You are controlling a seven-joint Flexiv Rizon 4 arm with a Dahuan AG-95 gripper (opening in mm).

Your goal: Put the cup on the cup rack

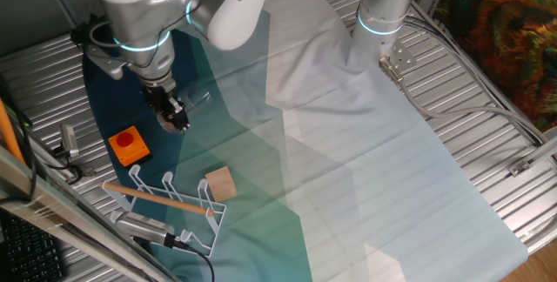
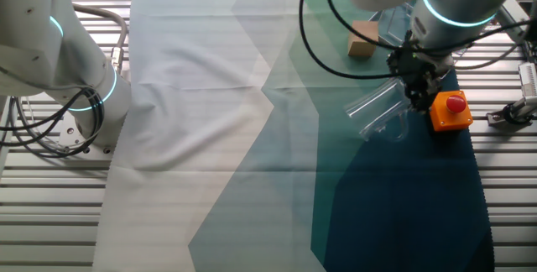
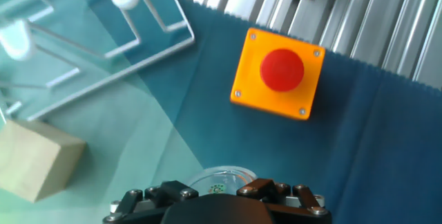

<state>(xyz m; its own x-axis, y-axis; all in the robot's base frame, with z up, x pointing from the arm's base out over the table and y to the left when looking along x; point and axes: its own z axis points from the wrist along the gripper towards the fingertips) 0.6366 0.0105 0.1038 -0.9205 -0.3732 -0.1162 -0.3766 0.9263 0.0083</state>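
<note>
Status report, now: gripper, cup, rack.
Gripper shut on the cup, lifted above the cloth. Cup rack not yet loaded. Orange button box and wooden block sit near the rack.

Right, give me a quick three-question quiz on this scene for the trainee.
1. True or false: the cup is not yet on the cup rack.
2. What does the pincer hold? A) a spoon B) the cup C) nothing
3. Fill in: the button on the orange box is ____.
Key: 1 true; 2 B; 3 red.
</note>
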